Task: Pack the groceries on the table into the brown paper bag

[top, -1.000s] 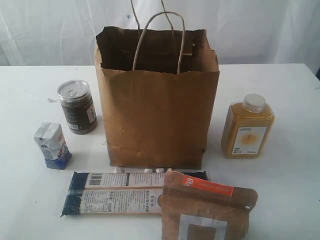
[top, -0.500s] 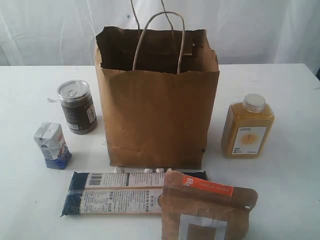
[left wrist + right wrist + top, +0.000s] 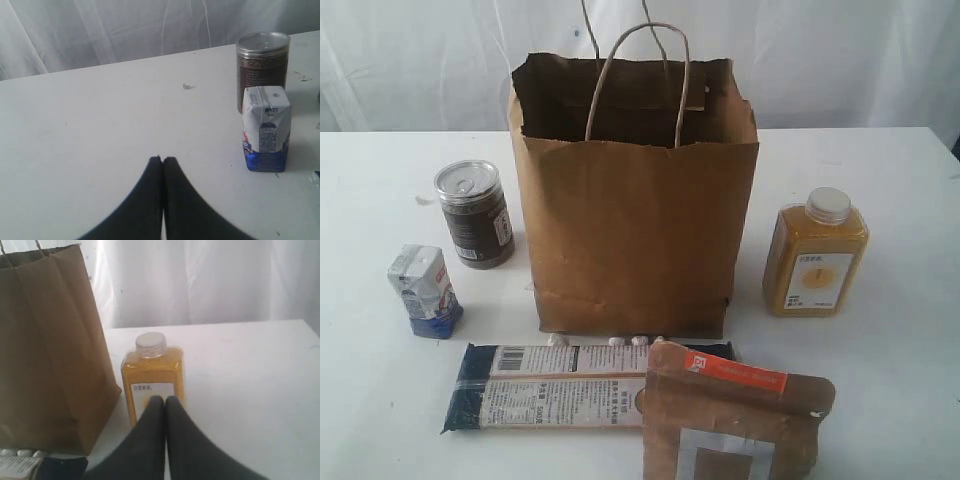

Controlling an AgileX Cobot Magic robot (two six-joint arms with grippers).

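Left end effector (image 3: 161, 160): fully closed, fingers pressed together, nothing held. Ahead of it, small white-blue carton (image 3: 266, 129), upright, print too small to read; just behind, dark can (image 3: 262, 70) with silver pull-tab lid. Both left of the brown paper bag (image 3: 635, 230), standing open in the middle.

Right end effector (image 3: 165, 399): also fully closed and empty. Close ahead, orange juice bottle (image 3: 152, 372), upright, right of the bag, white label not readable.

Near side: long dark-blue packet (image 3: 550, 385) lying flat, barcode on label, right end hidden behind brown pouch (image 3: 730, 420) with orange strip.

Underneath, white tabletop (image 3: 890, 380); behind, white curtain (image 3: 840, 60).
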